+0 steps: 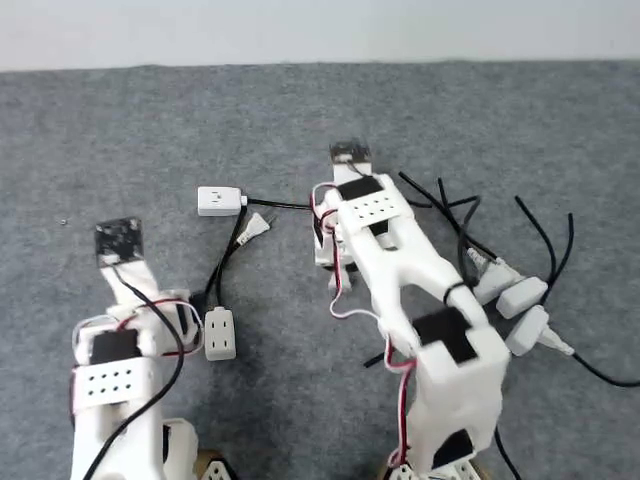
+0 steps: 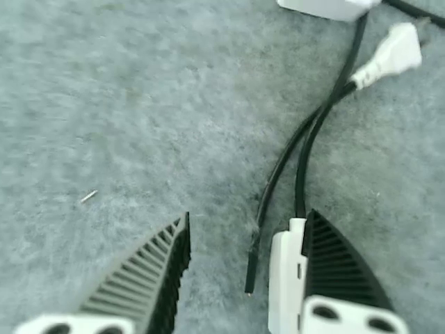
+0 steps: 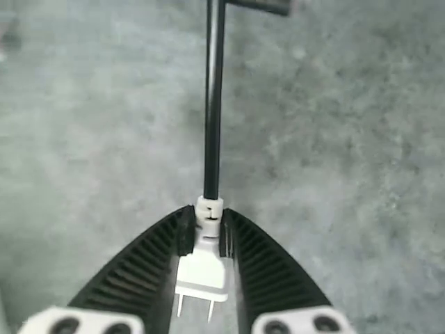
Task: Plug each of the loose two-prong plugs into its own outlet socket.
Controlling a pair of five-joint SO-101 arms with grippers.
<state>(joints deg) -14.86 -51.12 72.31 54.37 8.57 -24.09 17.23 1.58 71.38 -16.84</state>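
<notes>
White plug [image 3: 201, 263] clenched in the right gripper [image 3: 207, 217], prongs facing back toward the wrist, black cord [image 3: 212, 104] leading away. Left gripper [image 2: 248, 221] released, one finger just beside a socket block [image 2: 284, 278]. Step judged: plug grasped, not inserted. Next likely needs the prongs turned toward the slots.

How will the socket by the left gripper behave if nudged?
The socket looks like a small plastic block, so it is probably light and easily shifted. It lies flat, so tipping seems unlikely. Its cord curves loosely, so it likely gives little anchoring.
</notes>
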